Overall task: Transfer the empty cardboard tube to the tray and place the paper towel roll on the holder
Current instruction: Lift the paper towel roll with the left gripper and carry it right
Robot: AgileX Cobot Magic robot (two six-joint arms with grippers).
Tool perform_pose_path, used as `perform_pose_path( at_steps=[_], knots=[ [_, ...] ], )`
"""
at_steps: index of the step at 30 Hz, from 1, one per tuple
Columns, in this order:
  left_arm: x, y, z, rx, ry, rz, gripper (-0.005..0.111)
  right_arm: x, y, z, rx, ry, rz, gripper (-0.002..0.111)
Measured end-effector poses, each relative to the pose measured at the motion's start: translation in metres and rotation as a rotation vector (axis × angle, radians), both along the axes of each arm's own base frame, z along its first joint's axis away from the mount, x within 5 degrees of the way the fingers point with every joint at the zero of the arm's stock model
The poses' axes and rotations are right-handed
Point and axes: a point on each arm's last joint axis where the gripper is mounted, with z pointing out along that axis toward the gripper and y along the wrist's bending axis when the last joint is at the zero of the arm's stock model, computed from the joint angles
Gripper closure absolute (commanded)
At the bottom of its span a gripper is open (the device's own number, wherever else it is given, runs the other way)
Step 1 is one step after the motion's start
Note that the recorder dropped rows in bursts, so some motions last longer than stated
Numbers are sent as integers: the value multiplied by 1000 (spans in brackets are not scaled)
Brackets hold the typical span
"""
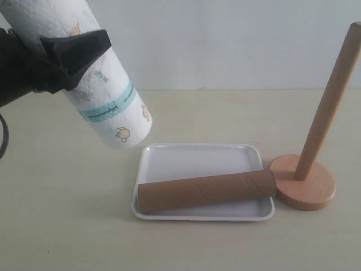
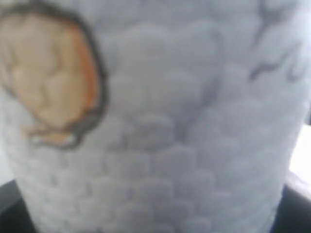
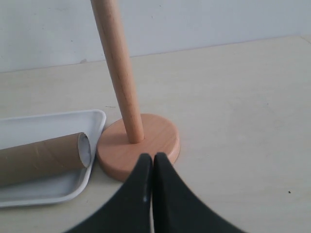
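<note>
The brown cardboard tube (image 1: 206, 191) (image 3: 39, 159) lies on its side in the white tray (image 1: 197, 158) (image 3: 43, 126), its right end at the rim next to the holder. The wooden holder (image 1: 304, 183) (image 3: 138, 145) stands just right of the tray, its post (image 1: 330, 101) leaning right in the exterior view. My left gripper (image 1: 67, 53) is shut on the paper towel roll (image 1: 93, 79) (image 2: 160, 126), which hangs tilted in the air above and left of the tray, teal band near its lower end. My right gripper (image 3: 153, 158) is shut and empty, up in the air, well away from the holder's base.
A pale beige table (image 1: 67, 226) carries everything. A plain white wall (image 1: 225, 39) rises behind it. The left wrist view is filled by the roll's embossed paper.
</note>
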Motion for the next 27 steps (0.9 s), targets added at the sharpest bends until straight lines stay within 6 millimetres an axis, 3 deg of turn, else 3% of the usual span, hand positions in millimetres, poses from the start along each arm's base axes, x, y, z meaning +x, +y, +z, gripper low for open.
perform_pose_path(
  at_steps=[6, 16, 27],
  knots=[
    [-19, -3, 22, -71, -70, -105, 103, 0, 0, 0, 0, 0, 0, 108],
    [-34, -6, 40, -191, -54, -228, 103, 0, 0, 0, 0, -2, 0, 108],
    [-55, -50, 76, -215, -141, -464, 103, 0, 0, 0, 0, -2, 0, 108]
  ],
)
